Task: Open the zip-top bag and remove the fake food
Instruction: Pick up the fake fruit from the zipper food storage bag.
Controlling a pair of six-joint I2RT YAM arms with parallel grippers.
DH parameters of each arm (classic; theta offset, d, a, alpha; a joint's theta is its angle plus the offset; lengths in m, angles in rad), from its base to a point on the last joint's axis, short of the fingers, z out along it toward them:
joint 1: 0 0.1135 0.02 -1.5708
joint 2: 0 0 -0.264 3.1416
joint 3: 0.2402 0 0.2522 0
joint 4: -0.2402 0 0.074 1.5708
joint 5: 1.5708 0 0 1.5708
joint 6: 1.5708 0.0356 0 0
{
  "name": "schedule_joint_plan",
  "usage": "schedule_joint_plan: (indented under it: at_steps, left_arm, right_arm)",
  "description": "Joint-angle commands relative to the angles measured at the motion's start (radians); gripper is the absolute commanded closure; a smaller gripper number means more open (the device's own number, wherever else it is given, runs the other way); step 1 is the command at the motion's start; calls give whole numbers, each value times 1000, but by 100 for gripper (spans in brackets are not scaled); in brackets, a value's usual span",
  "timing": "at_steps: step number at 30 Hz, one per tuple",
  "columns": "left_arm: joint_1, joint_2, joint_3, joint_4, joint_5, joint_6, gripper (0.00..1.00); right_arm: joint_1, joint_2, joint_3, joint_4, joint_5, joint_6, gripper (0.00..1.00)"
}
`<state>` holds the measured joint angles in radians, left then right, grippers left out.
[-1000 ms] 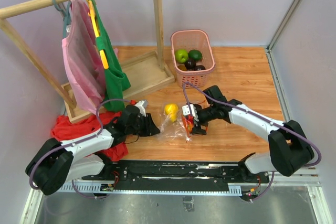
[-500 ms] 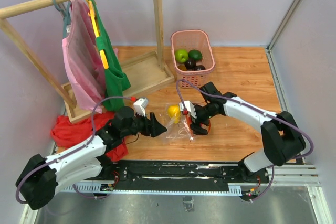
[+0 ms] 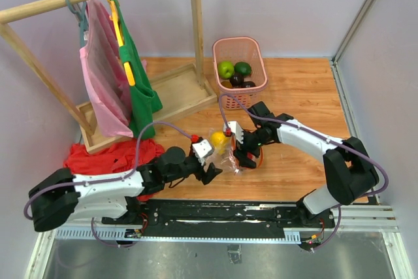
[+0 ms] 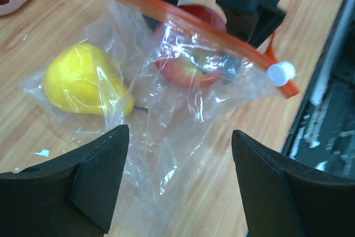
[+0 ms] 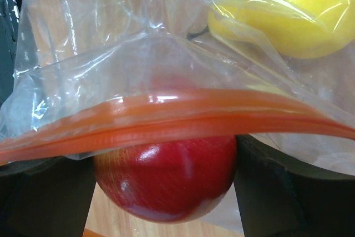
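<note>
Left claw (image 4: 177, 137) has slid up to the bag (image 4: 166, 165) and opened wide, holding nothing; bag lies just ahead. Right claw (image 3: 238, 153) hugs the red apple (image 5: 166, 184) behind its strip (image 5: 166, 116), yellow pear (image 4: 83, 81) beside.

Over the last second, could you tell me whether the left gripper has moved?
Yes: the left gripper slid right, away from the wooden rack.

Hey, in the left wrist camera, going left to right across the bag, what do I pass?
yellow fruit → red fruit → white zip slider
</note>
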<state>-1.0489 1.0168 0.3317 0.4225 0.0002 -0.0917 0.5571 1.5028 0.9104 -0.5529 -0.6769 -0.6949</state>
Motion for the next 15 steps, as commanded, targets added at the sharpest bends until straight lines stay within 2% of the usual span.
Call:
schedule_joint_plan:
  at_steps: [1, 9, 15]
  left_arm:
    - [-40, 139, 35, 154, -96, 220, 21]
    - [-96, 340, 81, 232, -245, 299, 19]
    - [-113, 475, 155, 181, -299, 316, 22]
  right_arm:
    - [-14, -17, -24, 40, 46, 136, 31]
    - [-14, -28, -48, 51, 50, 152, 30]
    - [-14, -25, -40, 43, 26, 161, 30]
